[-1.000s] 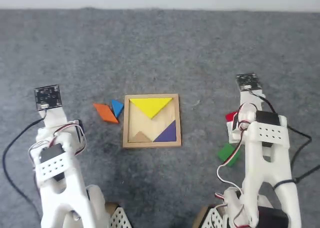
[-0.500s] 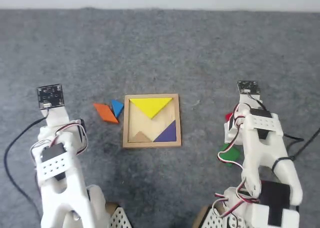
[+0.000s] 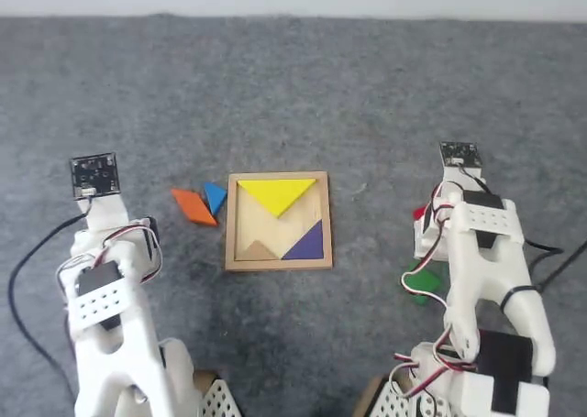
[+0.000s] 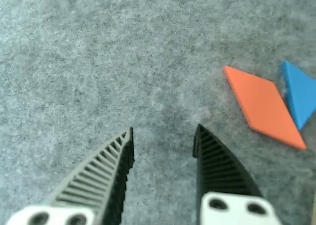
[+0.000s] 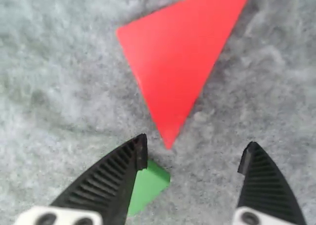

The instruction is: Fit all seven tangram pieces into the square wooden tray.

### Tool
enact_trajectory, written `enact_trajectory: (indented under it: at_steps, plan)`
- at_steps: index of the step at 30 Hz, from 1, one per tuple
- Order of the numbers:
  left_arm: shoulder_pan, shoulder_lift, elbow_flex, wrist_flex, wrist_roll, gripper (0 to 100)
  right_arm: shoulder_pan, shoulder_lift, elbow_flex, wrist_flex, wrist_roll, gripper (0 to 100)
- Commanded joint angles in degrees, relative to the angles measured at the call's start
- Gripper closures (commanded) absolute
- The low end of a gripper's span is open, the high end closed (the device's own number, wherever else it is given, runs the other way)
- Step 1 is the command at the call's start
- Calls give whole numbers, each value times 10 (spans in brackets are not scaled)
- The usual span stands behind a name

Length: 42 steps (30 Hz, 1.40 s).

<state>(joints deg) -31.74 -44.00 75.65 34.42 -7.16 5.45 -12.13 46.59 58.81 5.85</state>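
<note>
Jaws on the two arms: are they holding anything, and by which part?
Nothing is held. Both pairs of jaws stand open; the right pair hangs at the red triangle's tip, ungripped.

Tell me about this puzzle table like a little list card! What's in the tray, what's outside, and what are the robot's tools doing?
Tray: square wooden tray, mid-table
Inside it: yellow triangle, purple triangle
Outside, by the left arm: orange parallelogram and blue triangle, side by side
Outside, by the right arm: red triangle, green piece
Left tool: open, over bare mat near the orange parallelogram
Right tool: open, at the red triangle's tip
</note>
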Motion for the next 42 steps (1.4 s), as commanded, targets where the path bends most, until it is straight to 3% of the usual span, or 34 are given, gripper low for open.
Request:
enact_trajectory:
  at_steps: [1, 11, 16, 25, 30, 38, 42]
  plan:
    - [20, -18, -62, 22, 7, 816, -6, -17, -37, 10, -6, 691]
    - [83, 5, -200, 154, 6, 812, 19, -21, -24, 10, -6, 691]
    - [107, 143, -288, 218, 18, 811, 36, -16, -18, 10, -6, 691]
    - [129, 404, -434, 258, 113, 811, 32, -16, 0, -16, -3, 691]
    - [130, 420, -447, 255, 142, 811, 32, -16, 1, -18, -3, 691]
    - [152, 423, -445, 282, 306, 780, 31, -16, 1, -18, -2, 691]
    - [178, 423, -442, 282, 340, 773, 31, -16, 2, -17, -2, 691]
